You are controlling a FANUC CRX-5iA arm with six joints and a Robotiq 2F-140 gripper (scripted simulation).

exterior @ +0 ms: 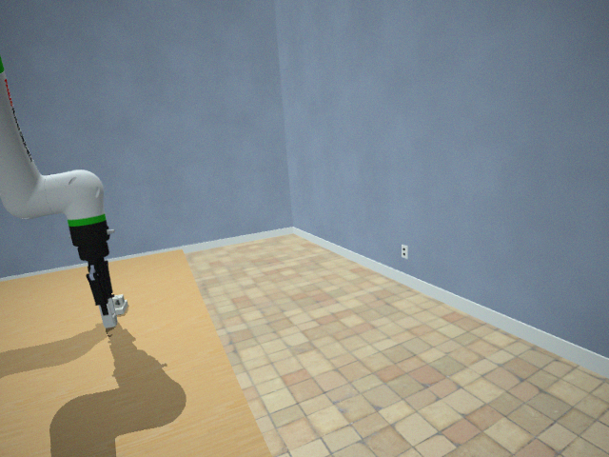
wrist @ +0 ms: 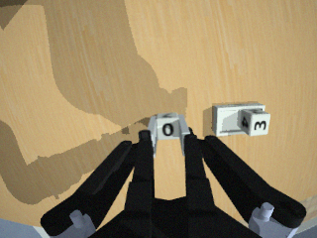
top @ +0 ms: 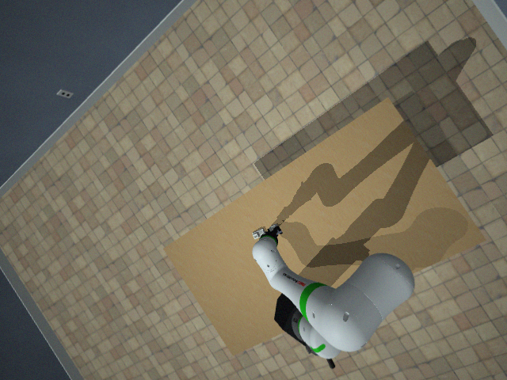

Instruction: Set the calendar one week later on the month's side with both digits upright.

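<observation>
My gripper [wrist: 167, 124] [exterior: 108, 322] [top: 275, 229] is shut on a small light-grey cube [wrist: 168, 130] whose face towards the wrist camera shows a 0. It holds the cube very low over the wooden table [wrist: 252, 34] [exterior: 162, 314] [top: 212, 261]; I cannot tell whether the cube touches it. The light-grey tray [wrist: 226, 119] [exterior: 120, 307] [top: 260, 233] lies on the table just to the right of the held cube in the wrist view. A second cube [wrist: 258, 123] showing a 3 sits at the tray's right end. The month's name is not readable.
The table's edge runs close by in the exterior view, with tiled floor [exterior: 368, 354] beyond it. The arm's dark shadows fall across the table top.
</observation>
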